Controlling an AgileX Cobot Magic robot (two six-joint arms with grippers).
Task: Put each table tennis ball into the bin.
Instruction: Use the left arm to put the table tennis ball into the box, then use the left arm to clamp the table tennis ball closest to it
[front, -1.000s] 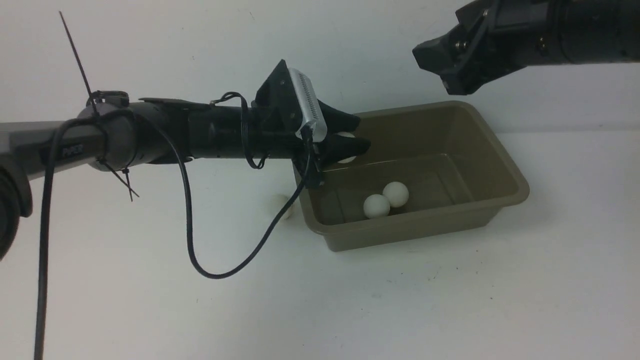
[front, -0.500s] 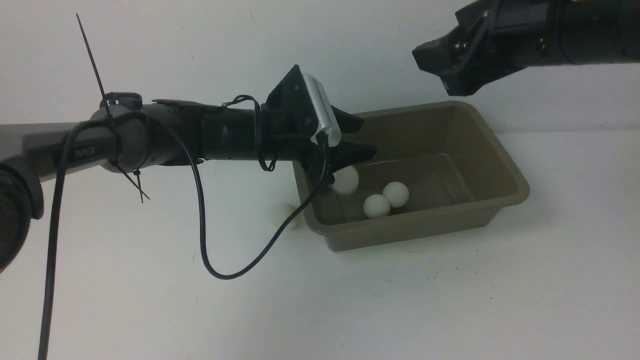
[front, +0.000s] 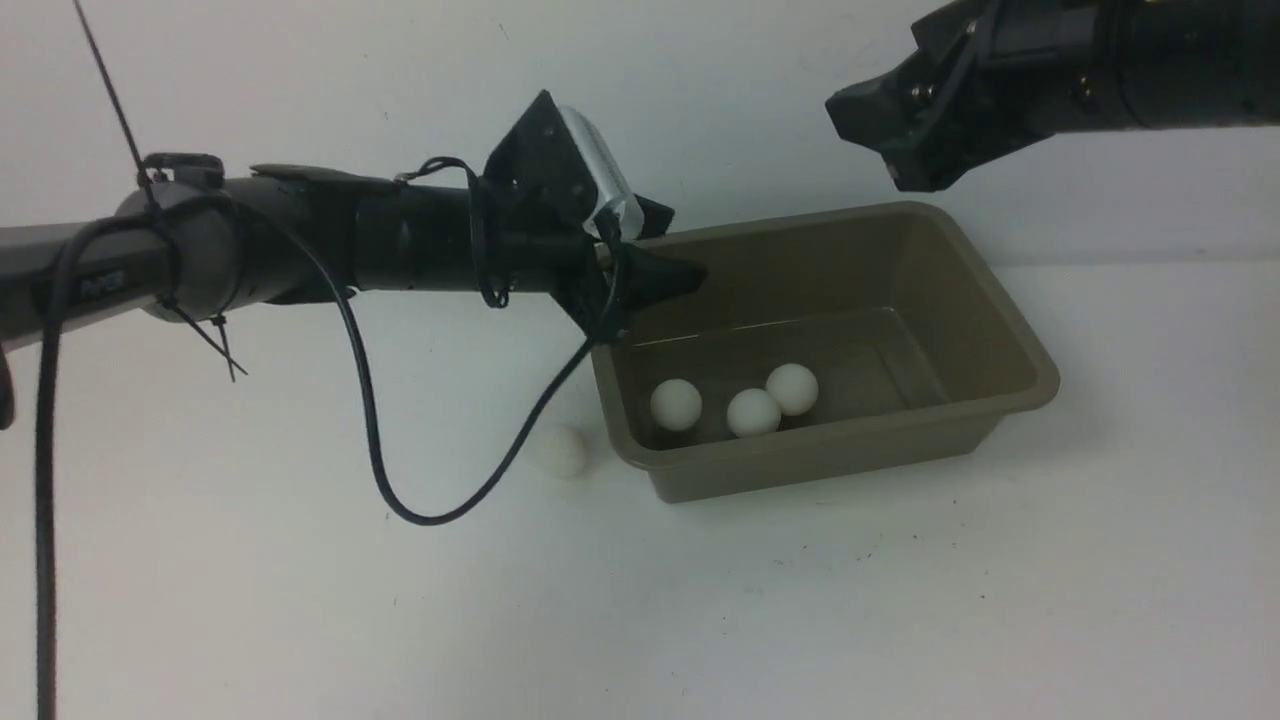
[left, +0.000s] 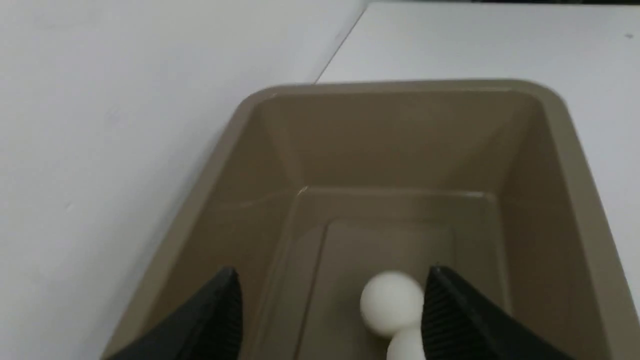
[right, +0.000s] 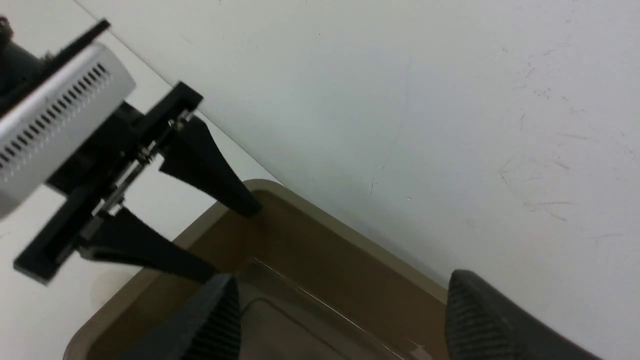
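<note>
From the front: taupe grey-brown bin (front: 830, 468), rectangular with rounded corners, flared rim and sloping walls, on the white surface (front: 900, 600) close to the back wall (front: 700, 80). On its floor, toward the left end, three of the table tennis balls (front: 753, 412), small, matte and white against the tub; leftmost ball (front: 676, 405) a little apart, the other two close together, seemingly touching. Fourth ball (front: 562, 450) out on the surface, just beside the bin's near left corner. Left gripper (front: 676, 245) above the bin's left rim, jaws spread, holding nothing. Right gripper (front: 868, 140) high above the bin's far right corner, well clear of it. From the left wrist: down into the bin between the parted black fingers of the left gripper (left: 332, 272), two white balls touching on the floor beside one finger, nothing grasped. From the right wrist: ribbed fingers of the right gripper (right: 342, 277) wide apart with nothing between, the bin's rim and brown inner wall beyond, left gripper's spread fingers over that rim.
</note>
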